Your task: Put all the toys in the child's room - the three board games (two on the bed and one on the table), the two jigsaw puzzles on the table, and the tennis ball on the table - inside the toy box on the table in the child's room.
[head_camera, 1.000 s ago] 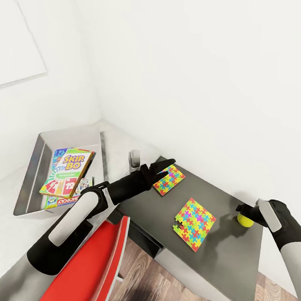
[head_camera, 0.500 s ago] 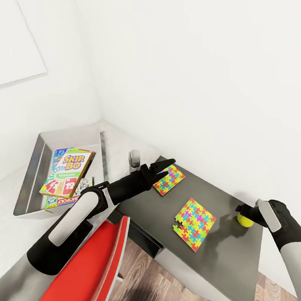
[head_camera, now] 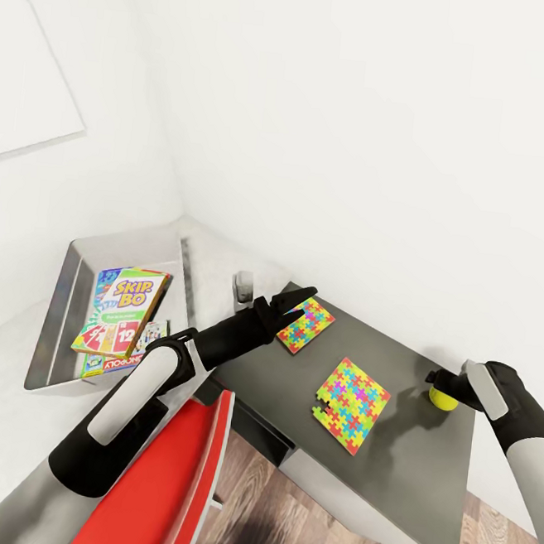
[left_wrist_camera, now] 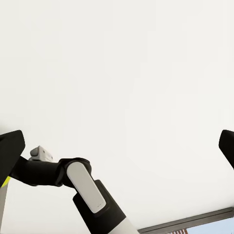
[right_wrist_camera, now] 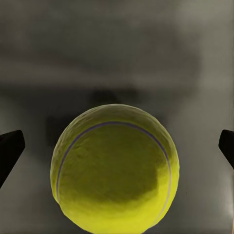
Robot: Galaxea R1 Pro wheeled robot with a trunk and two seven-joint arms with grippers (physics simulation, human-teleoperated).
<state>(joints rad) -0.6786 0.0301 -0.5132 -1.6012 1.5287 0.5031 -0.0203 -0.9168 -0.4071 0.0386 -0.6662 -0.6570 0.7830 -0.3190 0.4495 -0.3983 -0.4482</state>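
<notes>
At the left of the head view, the shallow pale grey toy box with sloping sides (head_camera: 67, 285) stands on the pale bench (head_camera: 9, 413), and it already keeps the green-yellow-red SKIP-BO board game box (head_camera: 124, 310) on top of other flat game boxes, so I judge that the board games are done. Next comes the left gripper (head_camera: 300, 295), which hangs just above the corner of the smaller flat jigsaw puzzle box with many coloured pieces (head_camera: 307, 324); its jaws are wide apart and hold nothing, probably waiting for its turn. Both puzzles lie on the lower dark grey bench (head_camera: 403, 468), the larger flat jigsaw puzzle box (head_camera: 352, 403) near the middle. At the right, the right gripper (head_camera: 444, 387) is set low around the small fuzzy yellow-green tennis ball (right_wrist_camera: 115, 169), which rests on this dark bench. In the right wrist view the jaws stand wide at each side of the ball, not touching it, so I think the grasp is prepared but not yet closed.
</notes>
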